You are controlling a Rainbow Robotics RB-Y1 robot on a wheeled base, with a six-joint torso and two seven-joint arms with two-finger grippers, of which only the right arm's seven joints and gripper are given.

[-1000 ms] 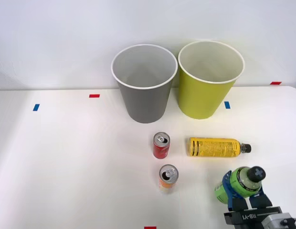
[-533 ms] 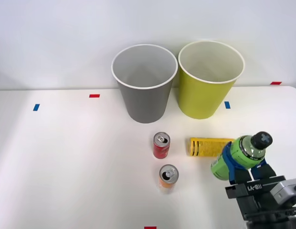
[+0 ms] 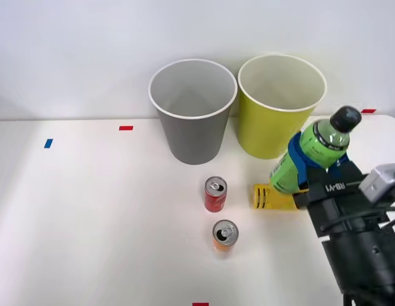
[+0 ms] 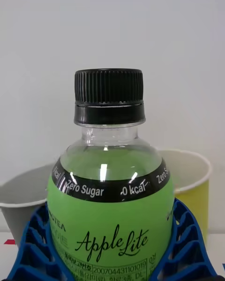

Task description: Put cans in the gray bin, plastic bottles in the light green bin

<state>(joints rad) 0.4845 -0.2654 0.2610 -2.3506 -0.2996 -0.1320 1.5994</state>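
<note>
Right claw (image 3: pixel 307 167) clamped round green bottle (image 3: pixel 310 155), lifted just before light green bin (image 3: pixel 274 121).

Your right arm (image 3: pixel 366 255) is black and bulky, with white lettering on its end effector (image 3: pixel 315 167), a grey block beside it, and blue ribbed fingers (image 4: pixel 35 248).
</note>
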